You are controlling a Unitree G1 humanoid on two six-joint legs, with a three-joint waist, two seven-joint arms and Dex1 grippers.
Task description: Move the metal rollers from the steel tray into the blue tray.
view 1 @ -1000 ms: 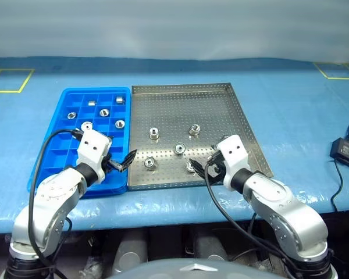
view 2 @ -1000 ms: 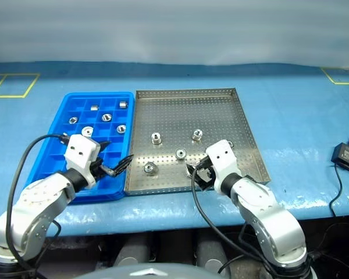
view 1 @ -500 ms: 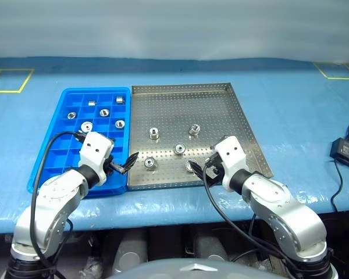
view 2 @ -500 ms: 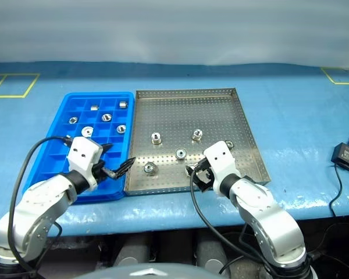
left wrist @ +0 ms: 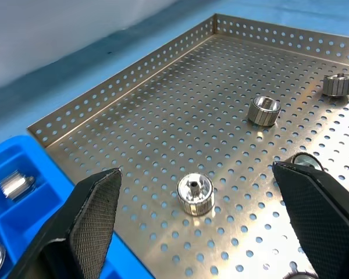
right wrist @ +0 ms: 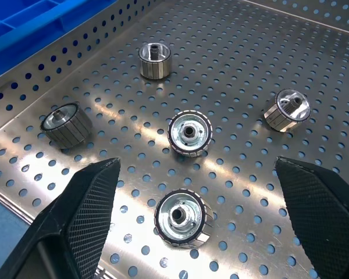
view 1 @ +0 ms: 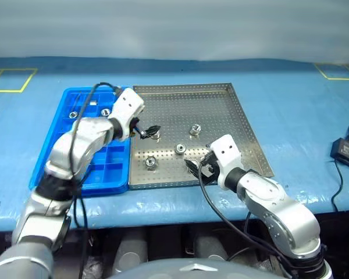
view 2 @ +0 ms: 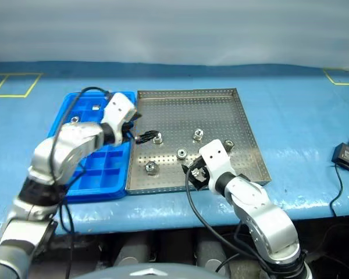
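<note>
The blue tray (view 1: pixel 61 152) lies on the left of the blue table (view 1: pixel 291 104), its long side touching the steel tray (view 1: pixel 215 104), and a few metal rollers rest in its far compartments, where they were a second ago. The left gripper (view 1: pixel 146 131) has left its earlier place low over the near end of the blue tray and has swung forward and to the right across the shared rim; it now hangs over the left part of the steel tray, fingers spread wide and holding nothing, with one roller (left wrist: pixel 195 193) standing between them in the left wrist view. The other loose rollers (right wrist: pixel 189 132) lie where they lay before on the perforated floor. The right gripper (view 1: pixel 196 167) stays over the near edge of the steel tray, spread wide and empty, a roller (right wrist: pixel 180 218) just ahead of it.
</note>
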